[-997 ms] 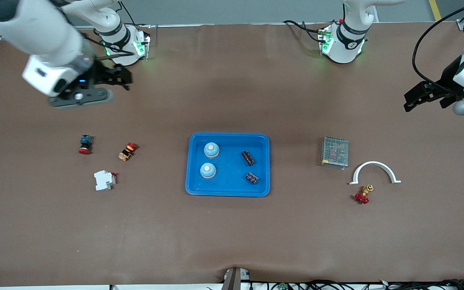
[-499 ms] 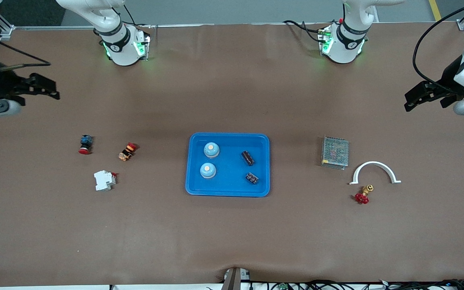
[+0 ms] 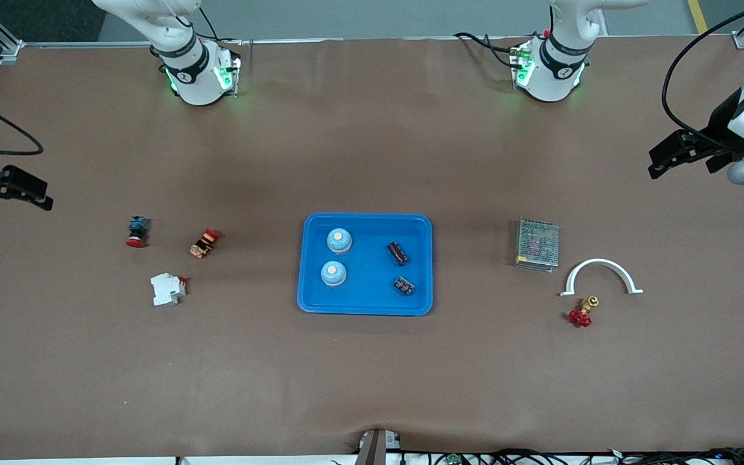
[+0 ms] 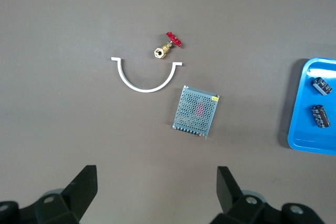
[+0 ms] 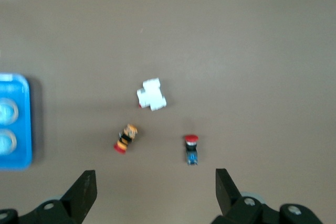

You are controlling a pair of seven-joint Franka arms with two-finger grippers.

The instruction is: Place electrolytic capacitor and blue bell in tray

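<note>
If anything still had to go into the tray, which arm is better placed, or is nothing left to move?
Neither: both blue bells and both capacitors lie in the tray. The left gripper and right gripper hang open, empty, at the table's ends.

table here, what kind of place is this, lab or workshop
Most likely a robotics lab bench: two arms bolted along the brown-covered table, cables along its edge, and electrical parts such as capacitors in a blue tray and a mesh box.
</note>
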